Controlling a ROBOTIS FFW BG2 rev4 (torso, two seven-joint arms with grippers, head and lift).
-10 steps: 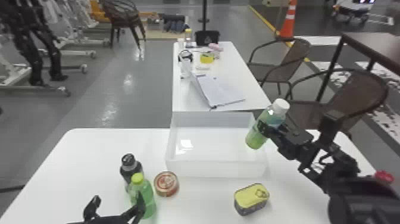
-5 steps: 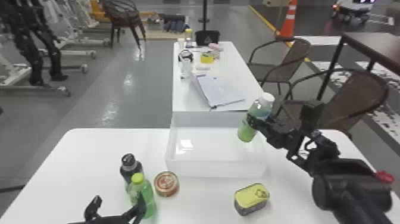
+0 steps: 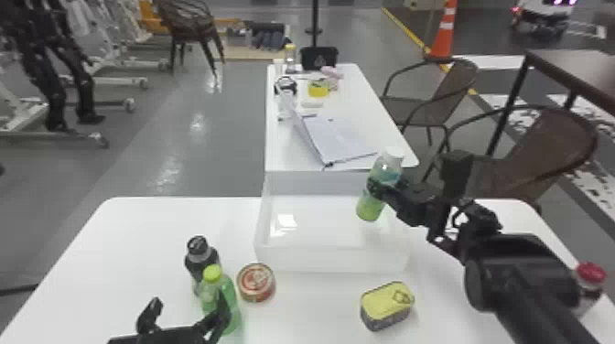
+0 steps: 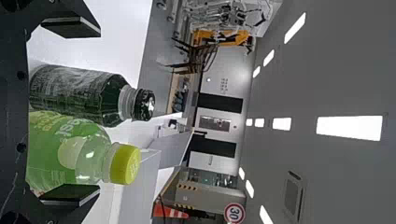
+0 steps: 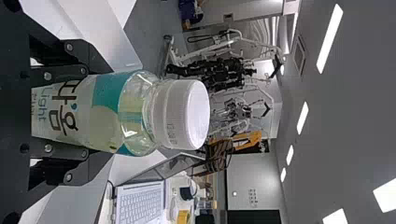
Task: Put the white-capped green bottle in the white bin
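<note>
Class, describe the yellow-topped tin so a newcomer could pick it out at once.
On the near white table, find the white bin. On the robot's side of it, toward the right, sits a low tin with rounded corners. Its yellow, oblong top sets it apart from the round, reddish tin to its left.

black right arm (image 3: 549,311), thick rounded forearm (image 3: 517,265), boxy block (image 3: 456,169) near the wrist, right gripper (image 3: 383,184) with silver screws (image 5: 47,76), black left gripper (image 3: 190,305) with flat angular pads (image 4: 72,28)
</note>
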